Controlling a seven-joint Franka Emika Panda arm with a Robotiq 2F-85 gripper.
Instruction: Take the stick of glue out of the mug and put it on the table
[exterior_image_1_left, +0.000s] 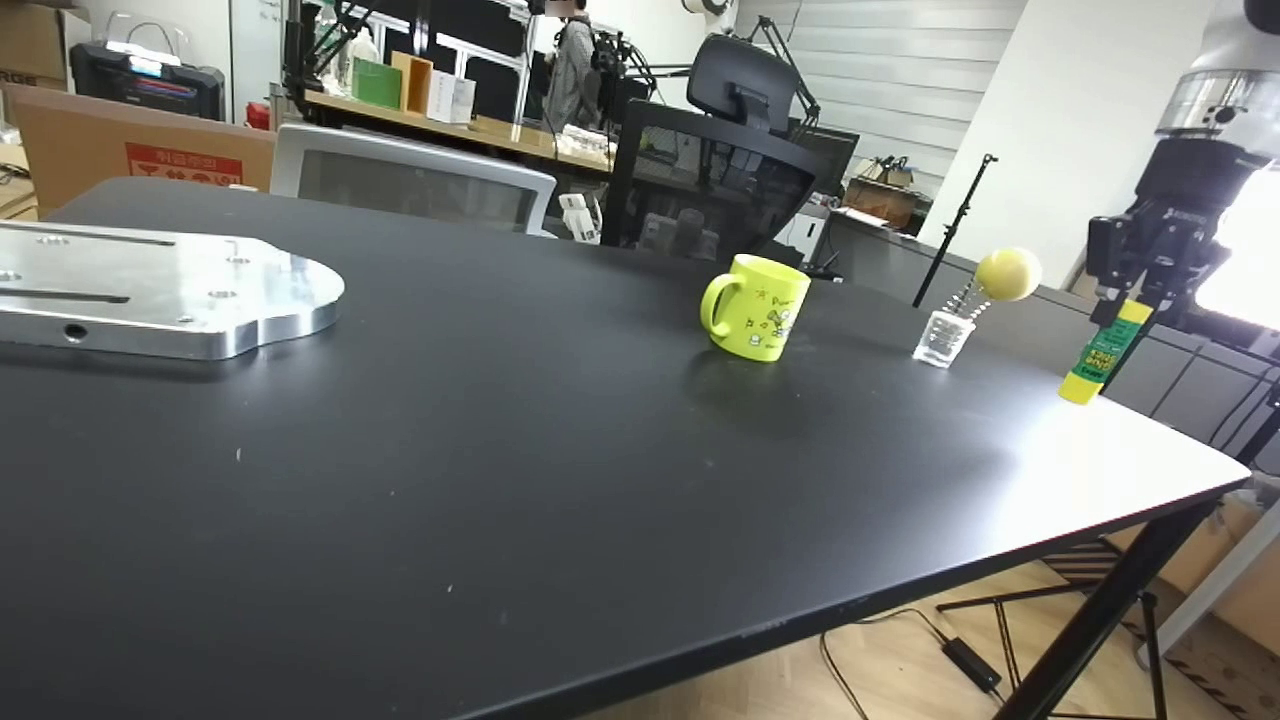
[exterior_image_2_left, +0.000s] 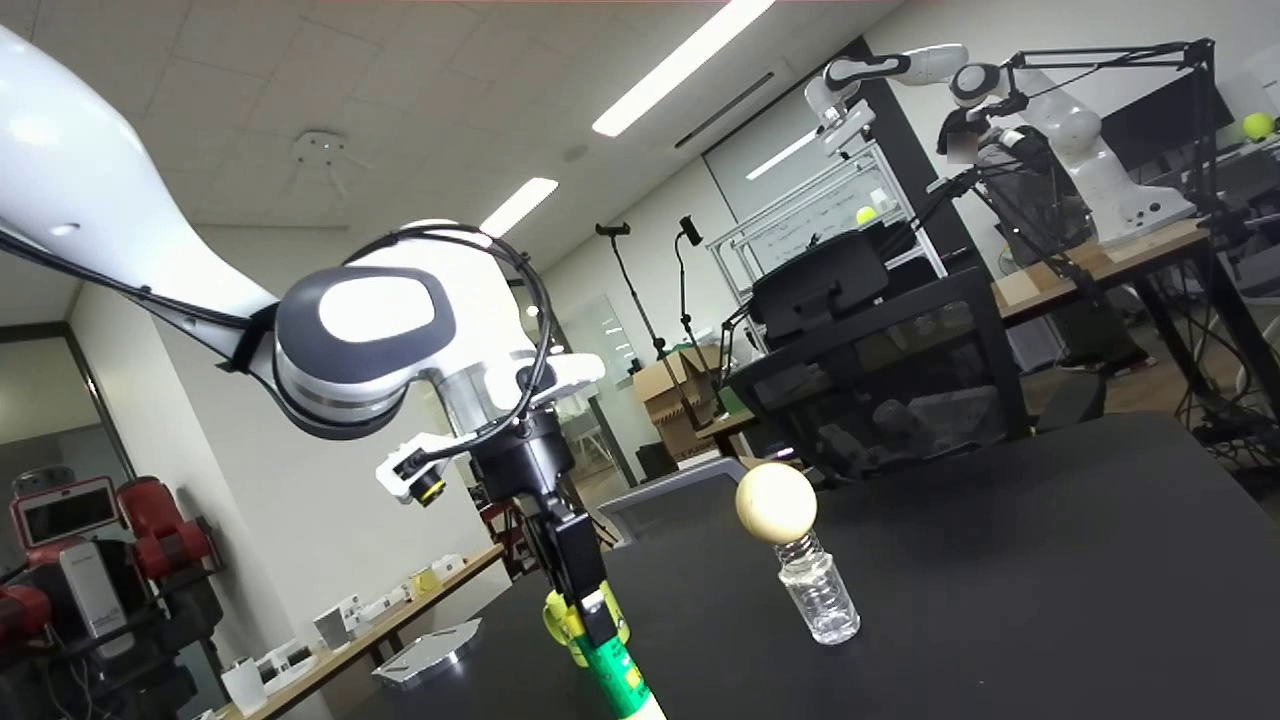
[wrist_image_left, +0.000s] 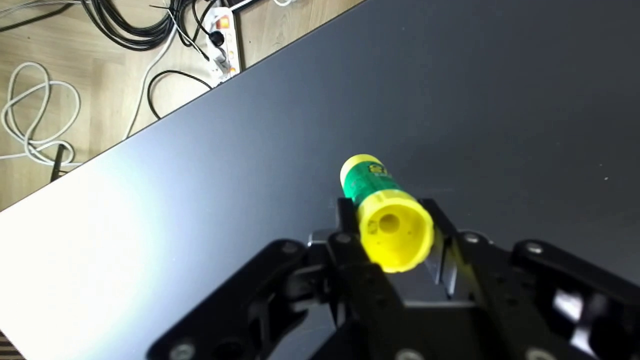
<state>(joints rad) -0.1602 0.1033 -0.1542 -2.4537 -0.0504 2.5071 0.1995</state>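
the mug (exterior_image_1_left: 757, 308), bright yellow-green with small printed figures, stands upright on the black table (exterior_image_1_left: 500, 500). in an exterior view the stick of glue (exterior_image_1_left: 1103, 350) is outside the mug and well apart to its right, tilted; it is yellow at both ends with a green label around the middle. the gripper (wrist_image_left: 387, 204) pinches the stick near its upper end, the jaws pressed against opposite sides; the wrist view shows the hollow yellow end between them. contact between the stick's lower end and the table cannot be judged. between the mug and the stick, in an exterior view, stands a small clear vessel (exterior_image_1_left: 943, 340) topped by a pale yellow ball (exterior_image_1_left: 1008, 274). a metal plate (exterior_image_1_left: 150, 290) lies well apart to the mug's left, and a black mesh chair (exterior_image_1_left: 740, 165) stands behind the mug. in an exterior view the arm (exterior_image_2_left: 365, 320) enters from the mug's upper left, and the gripper partly hides the mug.
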